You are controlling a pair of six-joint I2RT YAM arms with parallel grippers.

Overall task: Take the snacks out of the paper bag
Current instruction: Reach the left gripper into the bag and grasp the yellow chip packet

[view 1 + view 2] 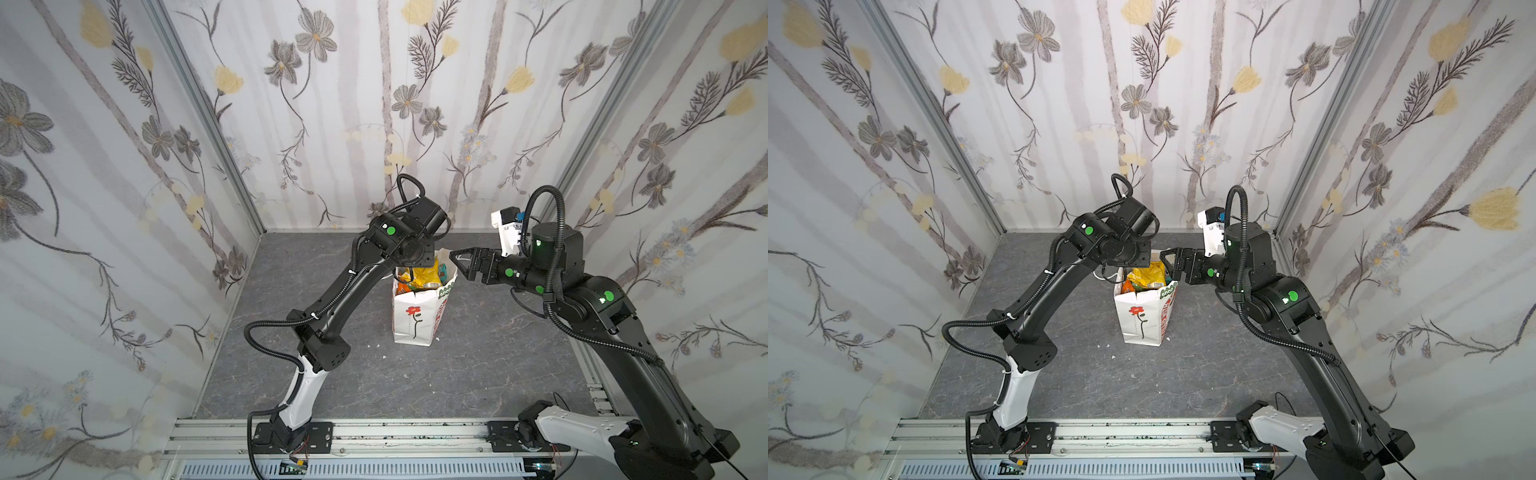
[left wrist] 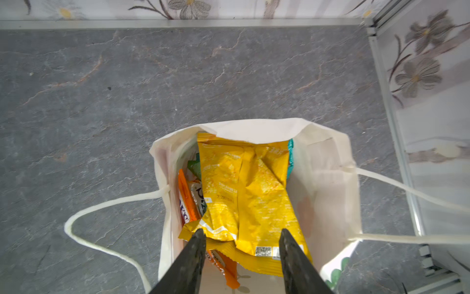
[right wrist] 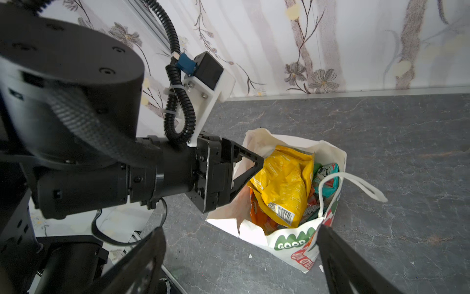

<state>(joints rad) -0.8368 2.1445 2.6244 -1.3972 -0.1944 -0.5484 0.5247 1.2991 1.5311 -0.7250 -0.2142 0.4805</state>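
Nothing is out yet: the crinkly yellow foil packet (image 2: 249, 183) and the other snacks (image 2: 185, 196) all sit inside the upright white paper carrier bag (image 1: 411, 324). The left gripper (image 2: 243, 233) hovers, jaws parted, over that packet. The right gripper (image 3: 240, 226) gapes empty beside the bag's rim.

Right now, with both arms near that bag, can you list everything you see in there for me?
table: one, grey marbled, under everything.
walls: three, floral paper, around the table.
rail: one, silver, near edge, carrying both arm bases.
paper bag: one, white with a red flower, upright mid-table, open.
cord handles: two, white, at the bag's opposite sides.
yellow packet: one, yellow, on top inside the bag.
orange packet: one, orange, beside the yellow one, partly buried.
teal packet: one, teal, on the yellow one's other side, partly buried.
left gripper: one, black, open, pointing down over the yellow packet.
right gripper: one, black, open, beside the bag's rim.
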